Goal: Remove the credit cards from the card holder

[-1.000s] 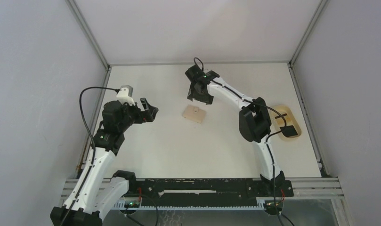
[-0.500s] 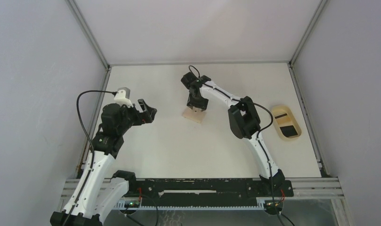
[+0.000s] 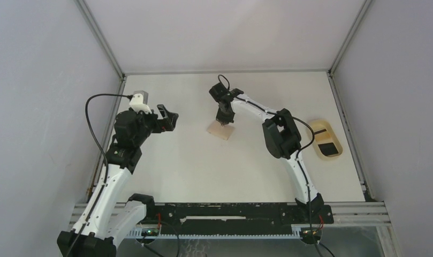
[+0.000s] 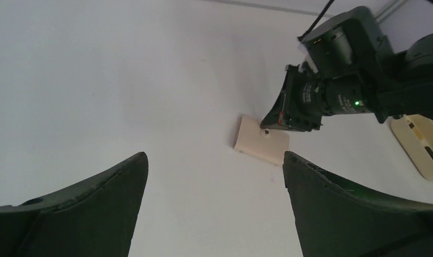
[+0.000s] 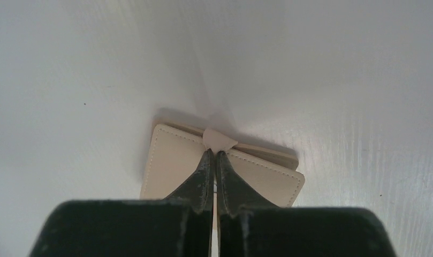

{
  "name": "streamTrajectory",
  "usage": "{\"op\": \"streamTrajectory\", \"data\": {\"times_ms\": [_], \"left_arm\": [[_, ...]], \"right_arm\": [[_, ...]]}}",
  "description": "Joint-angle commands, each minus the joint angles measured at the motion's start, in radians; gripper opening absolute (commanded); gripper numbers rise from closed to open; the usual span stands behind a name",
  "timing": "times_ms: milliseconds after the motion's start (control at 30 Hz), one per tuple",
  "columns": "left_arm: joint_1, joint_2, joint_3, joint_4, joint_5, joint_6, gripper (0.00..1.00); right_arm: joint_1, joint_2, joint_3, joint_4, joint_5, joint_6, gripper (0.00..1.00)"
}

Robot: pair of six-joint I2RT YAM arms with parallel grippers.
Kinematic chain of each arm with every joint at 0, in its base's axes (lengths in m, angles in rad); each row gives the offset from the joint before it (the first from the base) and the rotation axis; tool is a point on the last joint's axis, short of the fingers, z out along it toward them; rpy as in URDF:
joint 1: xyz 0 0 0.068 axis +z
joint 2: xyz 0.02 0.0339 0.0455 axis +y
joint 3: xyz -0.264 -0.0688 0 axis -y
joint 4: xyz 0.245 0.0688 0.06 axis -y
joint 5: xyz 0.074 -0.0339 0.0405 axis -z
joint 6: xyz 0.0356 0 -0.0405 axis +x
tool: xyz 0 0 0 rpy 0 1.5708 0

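The holder lies flat and shut on the table, mid-table toward the far side, with no cards showing from it. The right gripper is down on it with its jaws pressed together, the tips meeting on the small tab that folds over the holder's far edge, so it looks to be pinching that tab. The left gripper hangs spread wide and holding nothing, well off to the left and above the table, aimed at the holder. The step in hand seems to be unsnapping the holder. Next, the right arm likely needs to peel the tab up and back without dragging the light holder along, so the left gripper may have to pin the body down. A tray sits far right with something dark in it; whether that is a card I cannot tell
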Motion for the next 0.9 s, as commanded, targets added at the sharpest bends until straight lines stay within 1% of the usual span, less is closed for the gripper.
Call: {"op": "streamTrajectory", "data": {"times_ms": [0,33,100,167,267,333,400,433,467,567,633,700,733,833,867], "left_arm": [[-0.001,0.039,-0.012,0.341,0.13,0.109,1.0],[-0.001,0.052,-0.021,0.375,0.11,0.114,1.0],[0.0,0.108,-0.014,0.391,0.064,0.134,1.0],[0.001,0.159,-0.005,0.374,0.036,0.129,1.0],[0.0,0.173,-0.013,0.355,-0.046,0.098,1.0],[0.002,0.188,0.004,0.309,-0.093,0.095,1.0],[0.0,0.212,0.062,0.227,-0.091,0.113,1.0],[-0.004,0.205,0.067,0.217,-0.095,0.119,1.0],[-0.016,0.184,0.045,0.236,-0.108,0.116,1.0],[-0.047,0.124,-0.055,0.366,-0.053,0.036,1.0],[-0.06,0.099,-0.13,0.447,0.034,-0.06,1.0],[-0.079,0.056,-0.219,0.527,0.09,-0.161,1.0],[-0.089,0.039,-0.289,0.577,0.115,-0.208,1.0],[-0.157,0.007,-0.438,0.694,0.128,-0.362,1.0],[-0.202,-0.008,-0.493,0.747,0.089,-0.435,1.0]], "right_arm": [[0.002,-0.082,-0.113,0.053,-0.032,-0.008,0.0],[0.003,-0.102,-0.137,0.073,-0.037,-0.005,0.0],[0.004,-0.139,-0.181,0.1,-0.049,0.003,0.0],[0.008,-0.175,-0.22,0.122,-0.062,0.01,0.0],[0.014,-0.231,-0.282,0.145,-0.075,0.028,0.0],[0.018,-0.275,-0.338,0.179,-0.084,0.046,0.0],[0.021,-0.307,-0.377,0.197,-0.096,0.072,0.0],[0.022,-0.327,-0.393,0.205,-0.106,0.085,0.0],[0.022,-0.344,-0.412,0.213,-0.114,0.098,0.0],[0.024,-0.401,-0.485,0.259,-0.132,0.154,0.0],[0.023,-0.438,-0.529,0.289,-0.153,0.193,0.0],[0.023,-0.481,-0.574,0.323,-0.175,0.231,0.0],[0.024,-0.506,-0.599,0.34,-0.175,0.25,0.0],[0.025,-0.57,-0.656,0.376,-0.168,0.307,0.0],[0.026,-0.593,-0.676,0.388,-0.162,0.329,0.0]]}}
